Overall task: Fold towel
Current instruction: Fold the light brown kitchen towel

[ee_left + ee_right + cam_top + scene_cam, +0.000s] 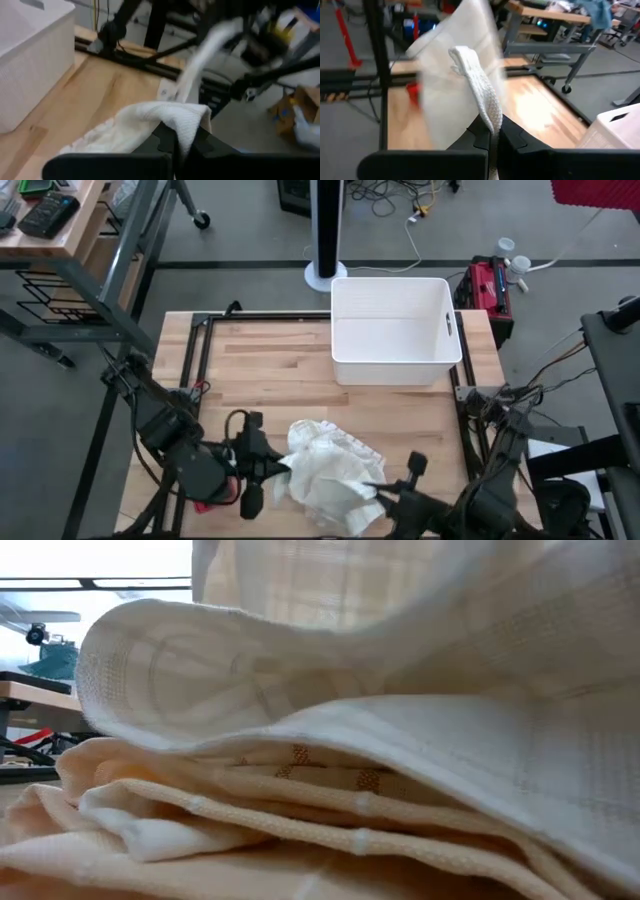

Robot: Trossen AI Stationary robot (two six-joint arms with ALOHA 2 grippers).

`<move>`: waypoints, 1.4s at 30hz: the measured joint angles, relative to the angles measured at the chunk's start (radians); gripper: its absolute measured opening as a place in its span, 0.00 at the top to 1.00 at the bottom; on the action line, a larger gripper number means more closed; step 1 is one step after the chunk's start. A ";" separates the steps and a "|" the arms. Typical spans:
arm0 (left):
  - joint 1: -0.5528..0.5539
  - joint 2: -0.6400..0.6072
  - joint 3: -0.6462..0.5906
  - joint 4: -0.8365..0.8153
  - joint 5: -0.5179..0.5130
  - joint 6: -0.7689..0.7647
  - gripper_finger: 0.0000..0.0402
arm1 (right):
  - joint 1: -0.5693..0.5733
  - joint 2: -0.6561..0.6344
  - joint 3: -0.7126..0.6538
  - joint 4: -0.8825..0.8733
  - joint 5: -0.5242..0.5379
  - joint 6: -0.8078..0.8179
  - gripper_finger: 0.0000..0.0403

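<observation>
My cream waffle-weave towel (pixel 328 475) hangs in the air before the white plastic bin (pixel 393 330); my left gripper (pixel 283 471) and right gripper (pixel 372 483) each clench an edge, blurred in wrist views.

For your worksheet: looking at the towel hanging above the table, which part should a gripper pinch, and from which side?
Pinch a free edge fold of the towel, coming in from its outer side. Both the left gripper and right gripper already grip thin edges there; the bunched middle gives no clean hold.

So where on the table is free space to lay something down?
Bare wood lies left of the white bin, and between the bin and the towel. The near edge is crowded: the left gripper and right gripper both pinch the towel above it.
</observation>
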 joint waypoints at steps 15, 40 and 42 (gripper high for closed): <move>-0.009 -0.072 -0.190 0.021 0.184 -0.102 1.00 | -0.050 0.036 0.002 0.022 0.007 -0.061 1.00; -0.332 -0.015 0.407 0.079 0.108 0.188 1.00 | 0.287 -0.151 0.004 0.657 0.112 -0.642 1.00; -0.332 -0.006 0.475 0.075 0.072 0.236 1.00 | 0.294 -0.152 0.004 0.819 0.151 -0.837 1.00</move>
